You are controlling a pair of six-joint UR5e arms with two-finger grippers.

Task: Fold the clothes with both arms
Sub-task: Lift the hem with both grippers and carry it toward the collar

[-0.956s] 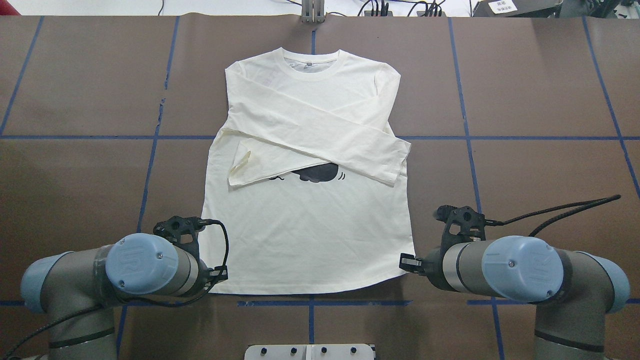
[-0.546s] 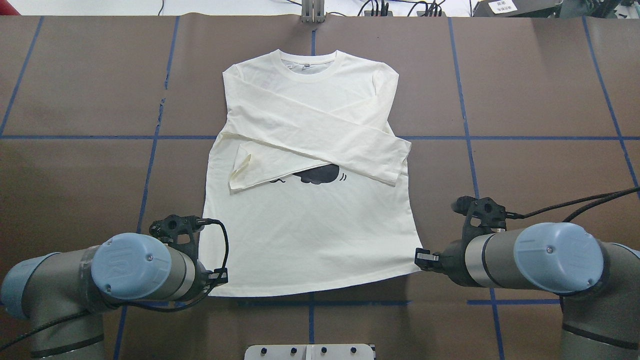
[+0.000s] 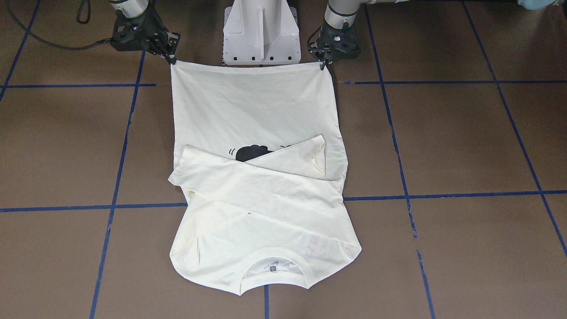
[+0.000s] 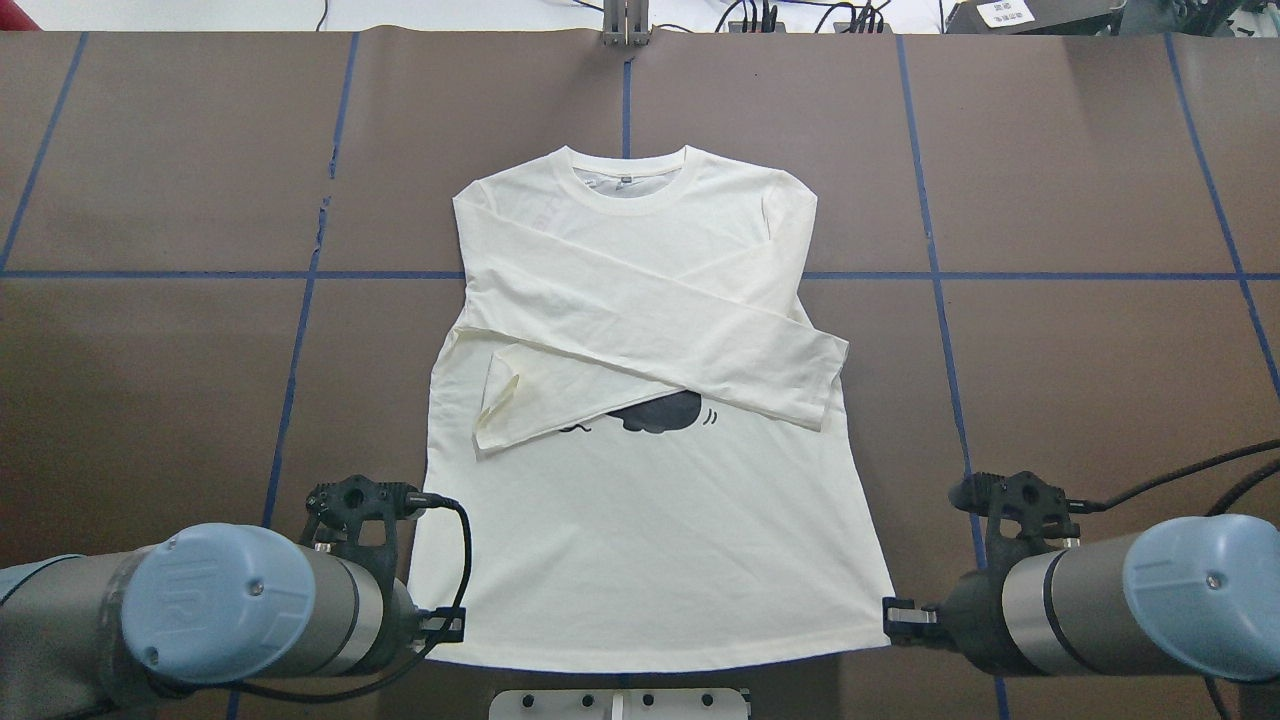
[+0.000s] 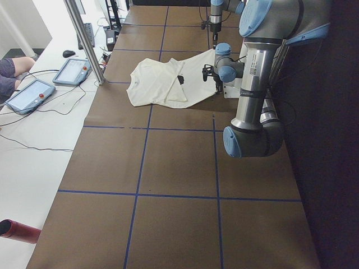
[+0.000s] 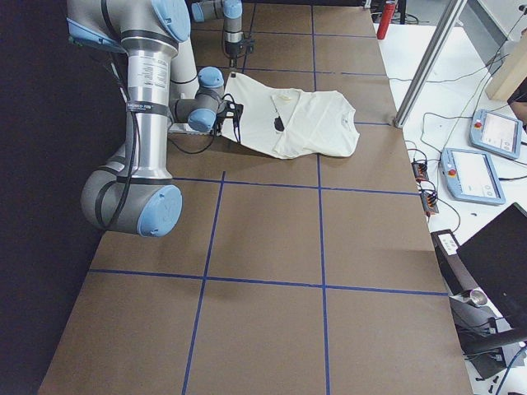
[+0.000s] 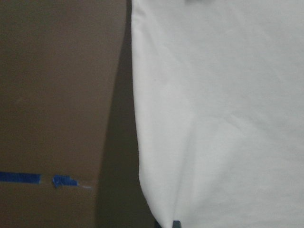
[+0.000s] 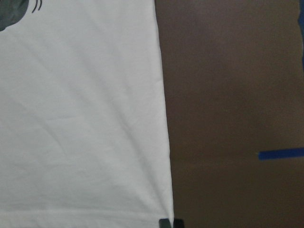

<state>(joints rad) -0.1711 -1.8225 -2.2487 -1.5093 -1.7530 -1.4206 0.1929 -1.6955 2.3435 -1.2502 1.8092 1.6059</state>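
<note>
The shirt [image 4: 640, 520] lay face up on the surface [image 4: 1100, 200], collar away from the robot and hem nearest it, just in front of the white base [image 3: 260, 31]. The left claw [image 4: 455, 625] was closed on one hem corner and the right claw [image 4: 893, 622] on the other. The front-facing view showed the hem drawn straight between them, and each wrist view showed the cloth edge running down into a fingertip. Each claw appeared to hold only the very tip of its corner, so the likeliest failure was the cloth slipping out under any sharp pull or quick lift. If one corner let go, the fold would be lopsided. The two sleeves [image 4: 650, 330] lay loose, crossed over the chest and half covering the cat print [image 4: 660, 412]. Nothing pinned them, so carrying the hem forward too fast or too low could push them out of place. One cuff [image 4: 825, 385] already reached past the body's side edge, and the other [image 4: 495, 420] was curled up on itself. Either could be folded in crooked or stick out afterwards. If the arms rose or travelled unevenly, the hem would land askew against the collar. If the claws drew closer together, the middle of the hem would sag and crease.
</note>
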